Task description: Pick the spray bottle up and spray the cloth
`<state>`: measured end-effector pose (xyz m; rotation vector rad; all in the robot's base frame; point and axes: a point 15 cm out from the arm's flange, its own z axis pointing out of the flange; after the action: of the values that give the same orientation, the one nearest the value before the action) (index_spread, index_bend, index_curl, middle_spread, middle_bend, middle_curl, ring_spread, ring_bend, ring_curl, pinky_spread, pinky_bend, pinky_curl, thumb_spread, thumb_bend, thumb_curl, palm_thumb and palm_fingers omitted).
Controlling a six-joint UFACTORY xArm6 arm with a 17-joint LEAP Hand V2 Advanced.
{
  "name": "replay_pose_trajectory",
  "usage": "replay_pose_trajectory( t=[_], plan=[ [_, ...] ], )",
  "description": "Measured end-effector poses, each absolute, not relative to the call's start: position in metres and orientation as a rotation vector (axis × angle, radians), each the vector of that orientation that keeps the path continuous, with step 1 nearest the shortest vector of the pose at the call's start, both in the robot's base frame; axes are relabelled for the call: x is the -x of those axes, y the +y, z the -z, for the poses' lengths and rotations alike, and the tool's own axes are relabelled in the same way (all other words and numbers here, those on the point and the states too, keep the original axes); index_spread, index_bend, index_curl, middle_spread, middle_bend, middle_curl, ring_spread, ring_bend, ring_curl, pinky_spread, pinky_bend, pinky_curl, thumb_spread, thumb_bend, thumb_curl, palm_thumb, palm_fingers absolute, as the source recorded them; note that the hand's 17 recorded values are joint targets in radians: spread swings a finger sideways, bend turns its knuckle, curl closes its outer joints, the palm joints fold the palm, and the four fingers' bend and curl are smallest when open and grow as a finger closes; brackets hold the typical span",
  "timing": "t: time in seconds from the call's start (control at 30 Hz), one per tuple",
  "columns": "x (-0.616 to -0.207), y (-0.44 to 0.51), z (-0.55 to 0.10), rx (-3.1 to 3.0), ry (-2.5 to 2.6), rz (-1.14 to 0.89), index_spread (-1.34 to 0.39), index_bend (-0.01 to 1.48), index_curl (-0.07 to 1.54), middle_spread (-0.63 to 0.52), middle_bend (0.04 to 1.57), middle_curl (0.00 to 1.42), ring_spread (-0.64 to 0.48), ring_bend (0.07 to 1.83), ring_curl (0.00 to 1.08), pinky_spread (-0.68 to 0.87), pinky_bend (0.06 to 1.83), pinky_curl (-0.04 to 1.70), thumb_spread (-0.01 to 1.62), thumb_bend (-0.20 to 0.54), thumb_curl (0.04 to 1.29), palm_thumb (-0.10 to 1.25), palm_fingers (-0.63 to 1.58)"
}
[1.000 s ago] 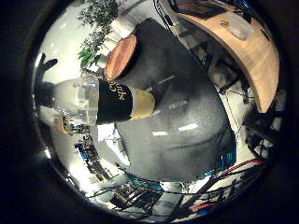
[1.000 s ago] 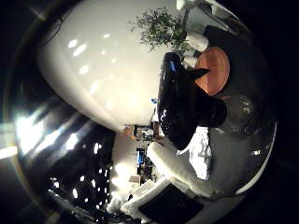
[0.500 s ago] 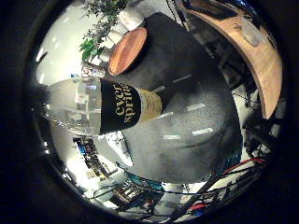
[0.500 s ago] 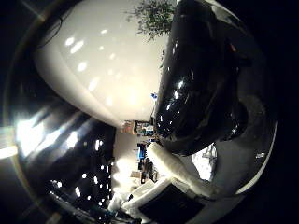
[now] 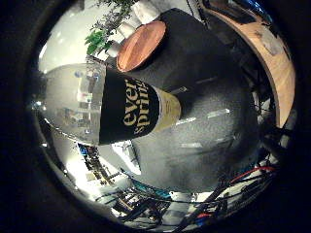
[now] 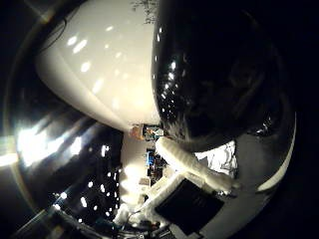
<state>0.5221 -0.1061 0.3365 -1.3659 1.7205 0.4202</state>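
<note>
Spray bottle [image 5: 104,109], clear plastic with black label and tan band, fills much of the little-finger view, close to the palm, over the dark grey worktop [image 5: 209,126]. Round wooden disc [image 5: 141,44] lies beyond, toward the worktop's 11 o'clock edge. Fingers' state: cannot tell.

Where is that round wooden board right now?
The round wooden board shows in the little finger side palm view, lying at the far edge of the dark grey table, beyond the spray bottle and next to a green plant.
</note>
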Motion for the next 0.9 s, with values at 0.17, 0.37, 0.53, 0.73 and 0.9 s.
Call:
replay_pose_trajectory(
  t=[0.17, 0.37, 0.53, 0.73, 0.9],
  plan=[
    [-0.526, -0.109, -0.342, 1.348, 1.718, -0.395, -0.29, 0.23, 0.33, -0.22, 0.62, 0.61, -0.24, 0.88, 0.53, -0.21, 0.51, 0.42, 1.12, -0.016, 0.30, 0.66, 0.69],
    [-0.528, -0.109, -0.348, 1.329, 1.699, -0.387, -0.39, 0.42, 0.51, -0.33, 0.75, 0.84, -0.33, 1.10, 0.70, -0.41, 0.82, 0.63, 1.13, -0.013, 0.31, 0.71, 0.69],
    [-0.530, -0.108, -0.355, 1.310, 1.683, -0.381, -0.48, 0.68, 0.76, -0.41, 0.86, 1.04, -0.36, 1.27, 0.82, -0.43, 1.10, 0.88, 1.16, -0.009, 0.32, 0.78, 0.62],
    [-0.531, -0.112, -0.356, 1.265, 1.688, -0.366, -0.52, 0.87, 0.99, -0.44, 1.03, 1.19, -0.35, 1.43, 0.92, -0.40, 1.23, 1.09, 1.17, -0.009, 0.34, 0.86, 0.52],
    [-0.531, -0.115, -0.357, 1.248, 1.689, -0.334, -0.52, 0.97, 1.09, -0.44, 1.12, 1.24, -0.35, 1.48, 0.95, -0.38, 1.27, 1.19, 1.17, -0.013, 0.35, 0.89, 0.51]
  ],
)
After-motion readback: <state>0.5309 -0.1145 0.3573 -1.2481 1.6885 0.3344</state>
